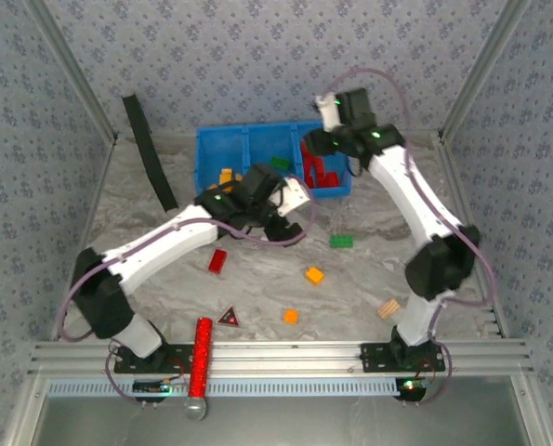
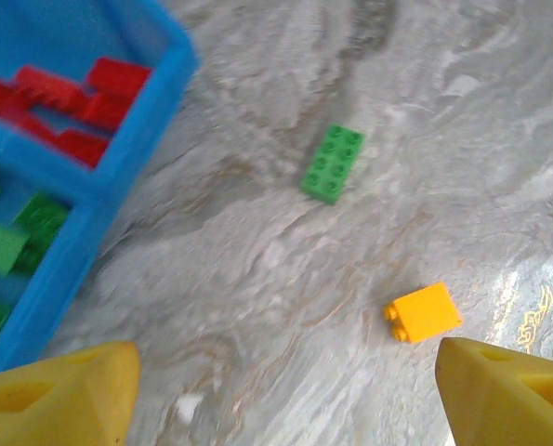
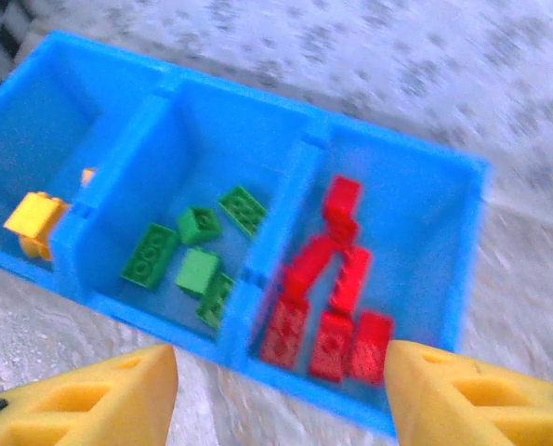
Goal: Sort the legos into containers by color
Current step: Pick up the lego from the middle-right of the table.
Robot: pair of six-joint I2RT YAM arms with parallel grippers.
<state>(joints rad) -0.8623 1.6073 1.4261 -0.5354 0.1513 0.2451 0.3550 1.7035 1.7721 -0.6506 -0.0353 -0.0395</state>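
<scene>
dark triangle [image 1: 228, 317], tan block [image 1: 388, 308], black strap [image 1: 149, 153]

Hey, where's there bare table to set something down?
Bare marble lies between the black strap and the left arm, and between the green brick and the right arm. Crowded: the near strip with orange bricks, triangle and tan block.
</scene>
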